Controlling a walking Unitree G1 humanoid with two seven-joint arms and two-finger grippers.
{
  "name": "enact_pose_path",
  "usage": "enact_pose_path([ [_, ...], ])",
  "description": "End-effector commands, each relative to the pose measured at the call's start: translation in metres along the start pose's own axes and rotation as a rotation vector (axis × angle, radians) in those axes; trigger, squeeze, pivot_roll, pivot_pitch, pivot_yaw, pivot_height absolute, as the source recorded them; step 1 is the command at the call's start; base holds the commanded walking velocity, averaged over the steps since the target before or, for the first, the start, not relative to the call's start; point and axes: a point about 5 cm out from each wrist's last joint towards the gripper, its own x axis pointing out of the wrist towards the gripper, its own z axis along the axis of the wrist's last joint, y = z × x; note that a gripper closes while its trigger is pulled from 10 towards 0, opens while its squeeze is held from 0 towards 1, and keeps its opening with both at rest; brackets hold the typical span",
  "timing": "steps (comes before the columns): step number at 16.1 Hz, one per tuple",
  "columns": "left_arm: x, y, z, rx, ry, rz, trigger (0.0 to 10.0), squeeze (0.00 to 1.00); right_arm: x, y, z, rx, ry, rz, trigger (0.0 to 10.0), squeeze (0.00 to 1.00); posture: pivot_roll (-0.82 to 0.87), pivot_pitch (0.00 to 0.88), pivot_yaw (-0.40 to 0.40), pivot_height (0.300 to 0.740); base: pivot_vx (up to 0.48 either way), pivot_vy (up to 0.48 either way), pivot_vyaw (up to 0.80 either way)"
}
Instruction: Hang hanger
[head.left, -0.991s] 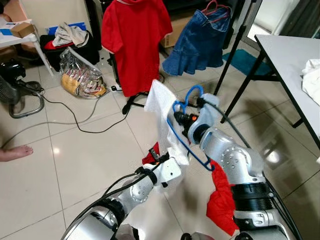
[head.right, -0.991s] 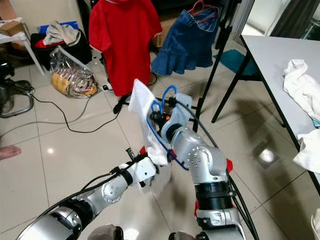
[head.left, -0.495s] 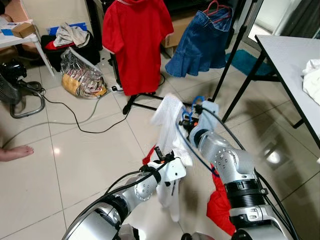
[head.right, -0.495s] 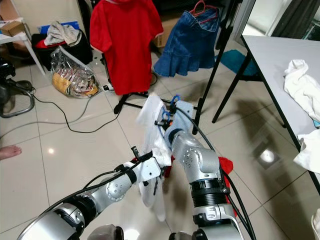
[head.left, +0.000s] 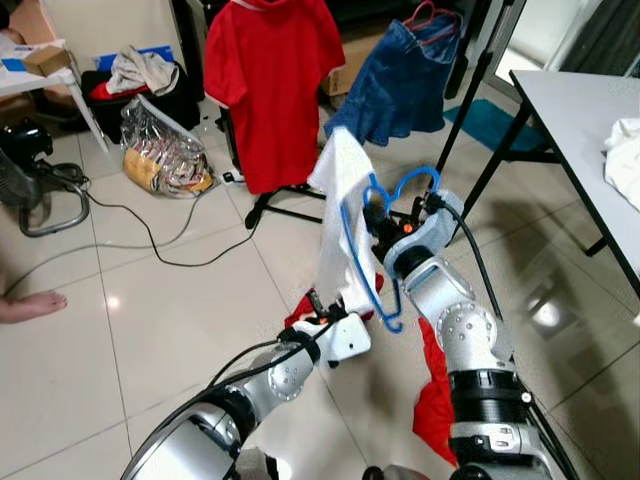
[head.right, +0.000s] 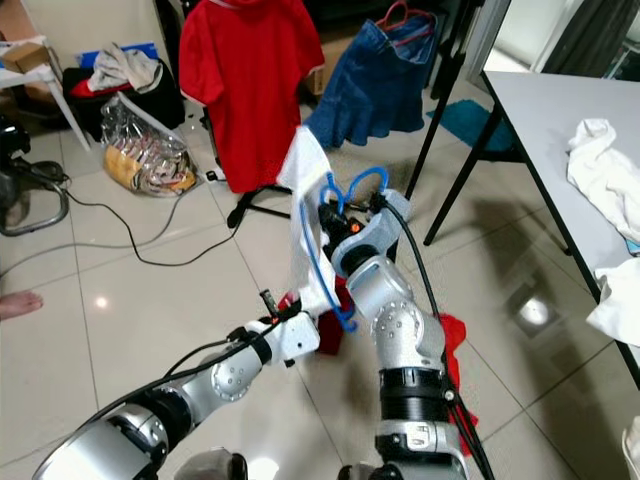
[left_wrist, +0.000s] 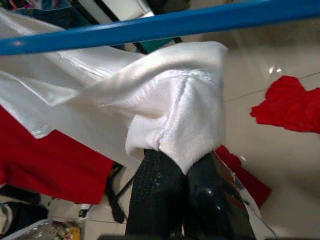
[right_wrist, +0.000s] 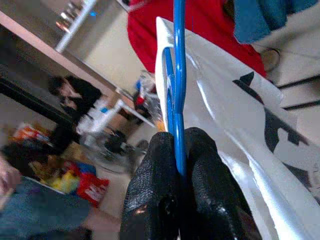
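A blue hanger (head.left: 362, 252) carries a white garment (head.left: 340, 215) in front of me, at mid-height. My right gripper (head.left: 380, 222) is shut on the hanger near its hook (head.left: 412, 182); the right wrist view has the blue wire (right_wrist: 177, 90) pinched between its black fingers (right_wrist: 155, 200). My left gripper (head.left: 325, 312) is shut on the garment's lower edge (left_wrist: 177, 130), below the hanger. Further back stands a clothes rack (head.left: 275, 200) with a red shirt (head.left: 270, 85) and a denim skirt (head.left: 400, 85) hanging on it.
Red cloth (head.left: 435, 395) lies on the tiled floor under my right arm. A table (head.left: 590, 110) with white laundry stands at the right. At the left are a fan (head.left: 30, 180), a cable (head.left: 150, 240), a plastic bag (head.left: 165, 155) and a person's foot (head.left: 30, 303).
My right gripper turned the hanger and garment, staying in about the same place. My left gripper kept hold of the garment.
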Motion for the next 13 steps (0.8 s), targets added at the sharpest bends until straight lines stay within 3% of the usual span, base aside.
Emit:
enact_pose_path([
  [1,0.005,0.009,0.005,0.035,-0.019,0.032,0.4,0.0,-0.002,0.005,0.011,0.056,-0.071,0.049,10.0,0.0,0.06,0.042,0.016,0.74,0.0,0.0,0.0],
  [2,0.005,0.012,0.004,0.048,-0.018,0.044,0.1,0.0,-0.003,0.007,0.015,0.1,-0.104,0.068,10.0,0.0,0.06,0.04,0.018,0.74,0.0,0.0,0.0],
  [3,0.006,0.017,0.003,0.076,-0.015,0.067,0.5,0.0,-0.003,0.008,0.022,0.166,-0.155,0.098,10.0,0.0,0.06,0.039,0.02,0.74,0.0,0.0,0.0],
  [4,0.006,0.023,0.002,0.104,-0.007,0.105,10.0,0.0,-0.005,0.009,0.026,0.206,-0.19,0.135,10.0,0.0,0.07,0.036,0.022,0.74,0.0,0.0,0.0],
  [7,0.005,0.045,-0.003,0.069,0.016,0.232,10.0,0.0,-0.008,0.017,0.027,0.208,-0.208,0.235,10.0,0.0,0.07,0.028,0.028,0.74,0.0,0.0,0.0],
  [13,0.005,0.048,-0.005,0.074,0.025,0.241,10.0,0.0,-0.014,0.043,0.037,0.204,-0.238,0.42,10.0,0.0,0.08,0.022,0.033,0.74,0.0,0.0,0.0],
])
